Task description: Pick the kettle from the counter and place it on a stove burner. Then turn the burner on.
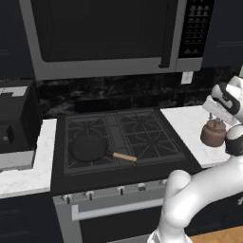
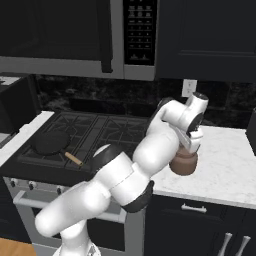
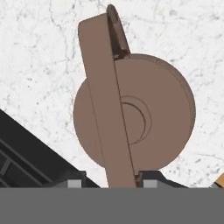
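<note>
Kettle (image 3: 144, 122) on counter (image 3: 183, 39), handle between end effector (image 3: 121, 183) tips

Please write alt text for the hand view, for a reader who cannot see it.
Seen from directly above, the copper-brown kettle stands on the white marble counter, its arched handle running down between the claw's fingertips. A corner of the dark stove shows lower left.
</note>
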### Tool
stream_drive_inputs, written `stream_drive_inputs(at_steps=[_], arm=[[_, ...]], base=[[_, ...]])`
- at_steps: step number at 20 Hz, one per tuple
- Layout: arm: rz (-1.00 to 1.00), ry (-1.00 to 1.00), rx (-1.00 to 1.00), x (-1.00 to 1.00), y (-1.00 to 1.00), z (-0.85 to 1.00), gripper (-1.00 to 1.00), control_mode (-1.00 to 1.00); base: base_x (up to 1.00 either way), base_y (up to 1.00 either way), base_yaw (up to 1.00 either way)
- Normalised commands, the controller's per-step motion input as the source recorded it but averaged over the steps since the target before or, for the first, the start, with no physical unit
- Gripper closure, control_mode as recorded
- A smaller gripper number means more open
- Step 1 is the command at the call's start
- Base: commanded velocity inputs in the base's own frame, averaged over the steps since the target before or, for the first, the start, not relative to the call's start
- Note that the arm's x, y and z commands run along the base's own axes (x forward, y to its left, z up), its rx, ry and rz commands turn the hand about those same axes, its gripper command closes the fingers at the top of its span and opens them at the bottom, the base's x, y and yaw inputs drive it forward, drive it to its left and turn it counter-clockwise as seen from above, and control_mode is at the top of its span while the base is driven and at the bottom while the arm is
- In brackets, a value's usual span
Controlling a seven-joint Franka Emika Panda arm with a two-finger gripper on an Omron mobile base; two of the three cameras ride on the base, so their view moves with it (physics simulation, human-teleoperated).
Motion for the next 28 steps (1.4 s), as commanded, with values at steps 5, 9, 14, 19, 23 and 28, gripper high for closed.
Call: stream_drive_inputs(at_steps=[5,9,14,19,23,28], arm=[[0.0,-0.01,0.0,0.0,0.0,0.01,1.0,-1.0],[0.0,-0.06,0.0,-0.01,0.03,0.11,1.0,-1.0],[0.0,-0.07,0.02,-0.21,0.27,0.32,1.0,-1.0],[0.0,-0.05,0.02,-0.23,0.62,0.44,1.0,-1.0],[0.0,-0.11,0.01,-0.21,0.85,0.18,1.0,-1.0],[0.0,-0.19,0.1,-0.14,0.89,0.03,1.0,-1.0]], base=[[0.0,0.0,0.0],[0.0,0.0,0.0],[0.0,0.0,0.0],[0.0,0.0,0.0],[0.0,0.0,0.0],[0.0,0.0,0.0]])
